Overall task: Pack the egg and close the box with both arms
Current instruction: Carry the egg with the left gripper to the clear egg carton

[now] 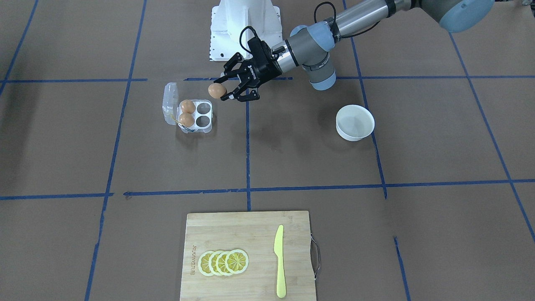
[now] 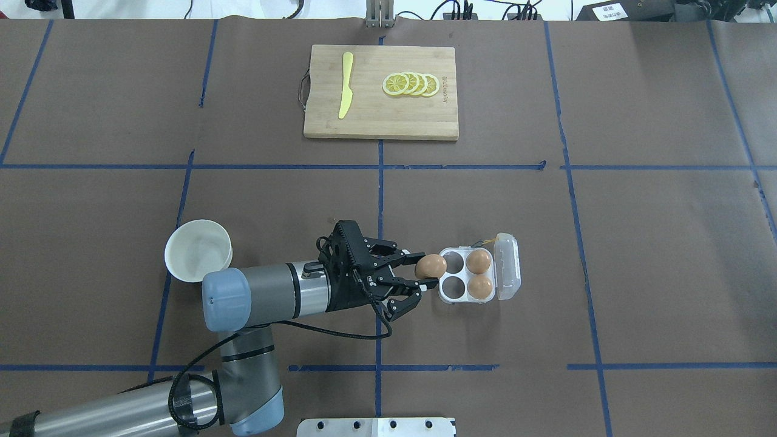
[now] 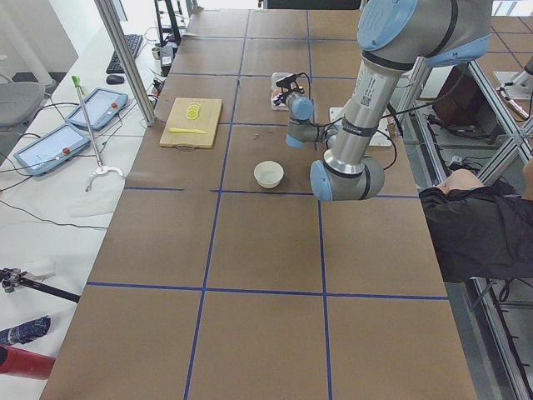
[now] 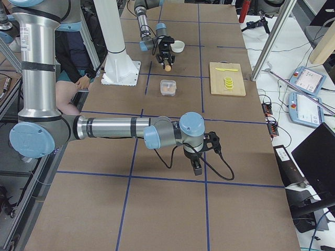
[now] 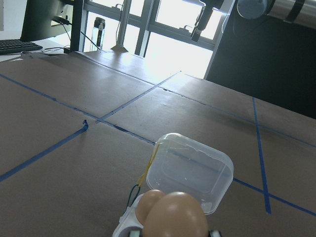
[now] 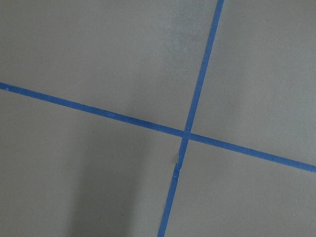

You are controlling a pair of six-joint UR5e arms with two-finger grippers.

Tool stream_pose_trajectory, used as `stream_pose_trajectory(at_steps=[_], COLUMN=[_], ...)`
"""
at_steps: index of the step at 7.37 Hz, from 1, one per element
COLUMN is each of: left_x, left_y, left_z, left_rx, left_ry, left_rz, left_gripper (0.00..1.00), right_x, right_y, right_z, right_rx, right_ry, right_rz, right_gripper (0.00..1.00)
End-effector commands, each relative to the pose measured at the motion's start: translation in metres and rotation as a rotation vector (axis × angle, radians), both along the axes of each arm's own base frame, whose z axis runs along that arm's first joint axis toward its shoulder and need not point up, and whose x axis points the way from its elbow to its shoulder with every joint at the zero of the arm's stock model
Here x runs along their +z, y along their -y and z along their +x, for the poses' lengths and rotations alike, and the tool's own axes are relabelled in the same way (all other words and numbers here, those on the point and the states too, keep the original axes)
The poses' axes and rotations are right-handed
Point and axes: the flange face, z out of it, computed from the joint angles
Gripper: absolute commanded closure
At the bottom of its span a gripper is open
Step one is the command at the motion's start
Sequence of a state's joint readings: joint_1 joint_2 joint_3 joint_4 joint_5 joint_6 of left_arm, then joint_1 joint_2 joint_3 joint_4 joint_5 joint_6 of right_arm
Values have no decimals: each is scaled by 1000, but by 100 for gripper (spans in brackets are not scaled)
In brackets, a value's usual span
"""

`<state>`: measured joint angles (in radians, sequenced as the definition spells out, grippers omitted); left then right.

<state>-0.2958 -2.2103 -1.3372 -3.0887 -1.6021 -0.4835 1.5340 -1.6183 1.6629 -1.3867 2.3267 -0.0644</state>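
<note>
- The left gripper (image 2: 427,272) is reaching out level over the table, its fingers clamping the egg (image 2: 431,266) at the tips.
- The egg is hanging clear of the table, just in front of the fingers, at the near edge of the box (image 2: 452,284).
- The box is lying directly ahead of this gripper with its lid (image 2: 507,267) standing open on the far side.
- The two cells nearest the fingertips are showing empty; the two beyond them, next to the lid, are each holding one of the packed eggs (image 2: 478,261).
- A white bowl (image 2: 198,250) is sitting behind the gripper, beside the arm's wrist.
- A cutting board (image 2: 381,118) with a yellow knife (image 2: 346,92) and lemon slices (image 2: 411,84) is lying well off to the gripper's side, across the table.
- The right gripper (image 4: 198,167) is pointing down over bare table, well apart from the box; its fingers are wide apart.
</note>
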Motion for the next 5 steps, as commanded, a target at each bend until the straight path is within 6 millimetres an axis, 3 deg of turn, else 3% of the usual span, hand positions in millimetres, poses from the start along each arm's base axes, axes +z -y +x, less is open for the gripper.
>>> stream_pose_trajectory(at_steps=[1,2,5], left_x=[5,-7,-5], left_y=[-2,2,3], left_z=[23,39,49], left_rx=[-10,-19,-18], left_ry=[28,30,49], left_rz=[-18,-22,-26], left_gripper=[97,97,94], right_x=[0,0,0], right_y=[0,0,0], right_z=[0,0,1], right_rx=[0,1,1], right_ry=[-1,-3,-3], right_rz=[0,0,1], right_gripper=[0,0,0])
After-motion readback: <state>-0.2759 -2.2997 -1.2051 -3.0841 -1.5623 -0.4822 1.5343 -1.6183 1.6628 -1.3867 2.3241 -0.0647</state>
